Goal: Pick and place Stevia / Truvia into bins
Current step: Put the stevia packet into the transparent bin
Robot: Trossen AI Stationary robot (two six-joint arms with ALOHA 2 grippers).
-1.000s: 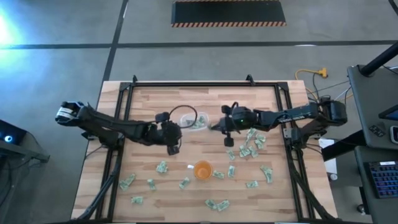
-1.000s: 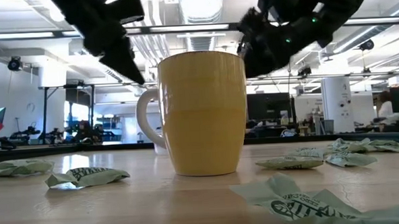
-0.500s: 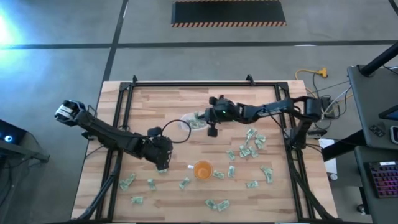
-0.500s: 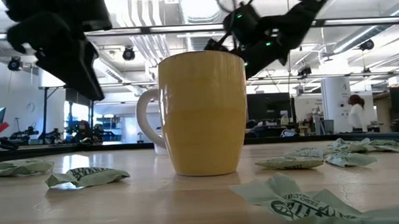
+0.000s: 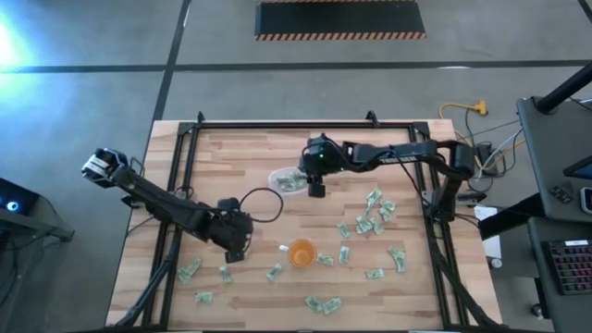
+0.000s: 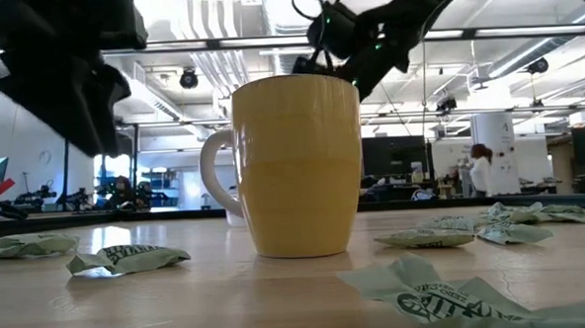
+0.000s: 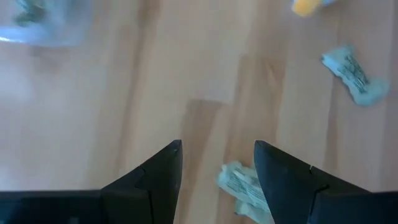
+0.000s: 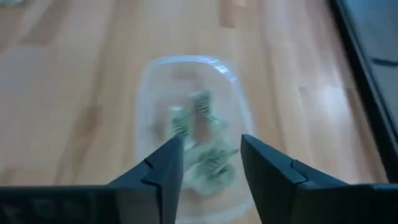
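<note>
While the wooden table (image 5: 213,148) fills the middle of the high view, the right gripper (image 5: 314,181) hangs just above centre over the clear tub (image 5: 288,179), fingers parted and empty, with a few sachets lying in the tub. The left gripper (image 5: 235,248) hovers left of centre, fingers apart and empty, over a sachet (image 7: 244,185). Loose sachets (image 5: 374,212) scatter across the lower half around the orange cup (image 5: 301,252).

Pale matt wood table (image 5: 231,153), clear glossy plastic tub (image 8: 150,93), crinkled paper sachets (image 6: 128,258).
</note>
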